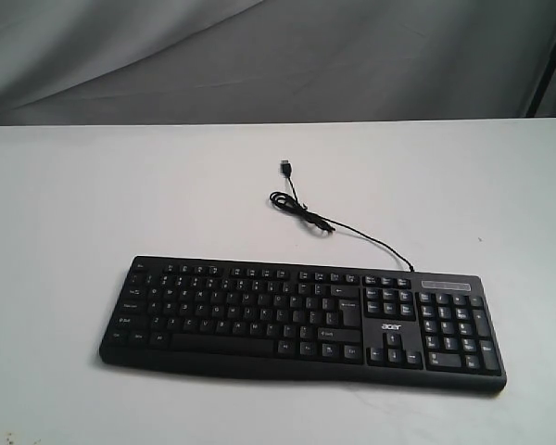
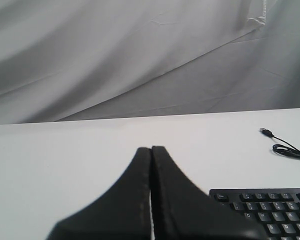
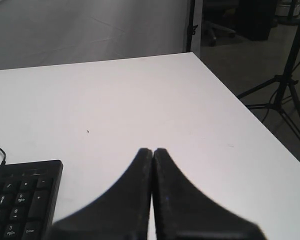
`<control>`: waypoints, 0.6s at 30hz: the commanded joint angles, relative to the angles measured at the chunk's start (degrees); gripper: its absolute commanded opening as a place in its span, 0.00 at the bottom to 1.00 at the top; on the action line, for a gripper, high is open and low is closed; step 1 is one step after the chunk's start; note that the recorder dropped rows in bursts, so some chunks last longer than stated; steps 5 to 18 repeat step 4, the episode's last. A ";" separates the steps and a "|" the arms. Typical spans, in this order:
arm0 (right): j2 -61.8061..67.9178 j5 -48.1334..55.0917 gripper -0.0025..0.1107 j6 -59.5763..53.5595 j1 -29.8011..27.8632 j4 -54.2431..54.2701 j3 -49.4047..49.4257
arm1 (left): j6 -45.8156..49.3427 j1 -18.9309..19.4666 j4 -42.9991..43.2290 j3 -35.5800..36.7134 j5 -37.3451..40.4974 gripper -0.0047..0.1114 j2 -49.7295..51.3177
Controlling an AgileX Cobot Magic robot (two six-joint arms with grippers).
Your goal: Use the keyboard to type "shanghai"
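A wide black keyboard (image 1: 301, 320) with white legends and a number pad lies on the white table, its thin black cable (image 1: 338, 227) curling away behind it to a loose USB plug. Neither arm shows in the exterior view. In the left wrist view my left gripper (image 2: 151, 149) is shut with nothing in it, above bare table beside the keyboard's corner (image 2: 270, 207). My right gripper (image 3: 153, 150) is also shut and empty, over bare table beside the number pad end of the keyboard (image 3: 20, 200).
The white table (image 1: 74, 195) ends at a far edge before a grey cloth backdrop (image 1: 259, 56). In the right wrist view the table's side edge (image 3: 250, 107) drops off to a floor with a black tripod stand (image 3: 285, 85).
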 commanded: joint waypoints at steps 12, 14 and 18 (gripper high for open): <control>-0.33 0.12 0.02 0.09 -0.58 -0.58 0.15 | -0.15 -0.37 0.00 0.10 -0.34 0.04 -0.14; -0.33 0.12 0.02 0.09 -0.58 -0.58 0.15 | -0.15 -0.37 0.00 0.10 -0.34 0.04 -0.14; -0.33 0.12 0.02 0.09 -0.58 -0.58 0.15 | -0.15 -0.37 0.00 0.10 -0.34 0.04 -0.14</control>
